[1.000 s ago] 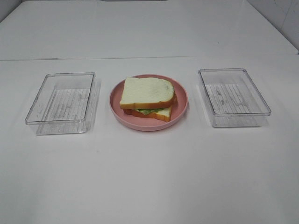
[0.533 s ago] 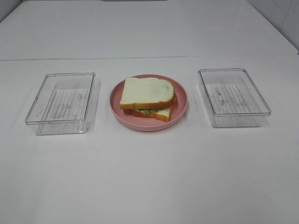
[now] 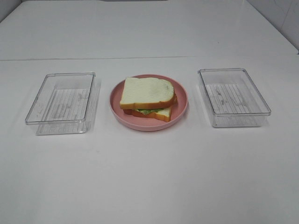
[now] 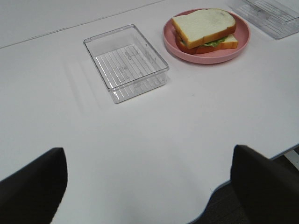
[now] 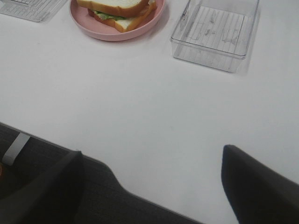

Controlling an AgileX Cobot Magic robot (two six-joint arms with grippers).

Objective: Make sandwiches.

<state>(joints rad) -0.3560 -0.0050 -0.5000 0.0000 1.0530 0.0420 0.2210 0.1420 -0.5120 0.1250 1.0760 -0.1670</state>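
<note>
A sandwich (image 3: 148, 99) sits on a pink plate (image 3: 181, 108) at the middle of a white counter (image 3: 149, 172). A clear box (image 3: 60, 102) lies at its 9 o'clock, another clear box (image 3: 233, 96) at 3 o'clock. The left end effector (image 4: 145, 186) and right end effector (image 5: 154, 186) both gape wide, holding nothing, at the counter's near edge.

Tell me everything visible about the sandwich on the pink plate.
The sandwich is one stack of toy food lying flat on the pink plate, midway between two clear boxes. Two white bread slices with orange-brown crust sandwich green lettuce and a reddish-brown layer that peek out at the near edge. The top slice sits slightly askew of the bottom one. Only the plate touches it; neither gripper is near.
</note>
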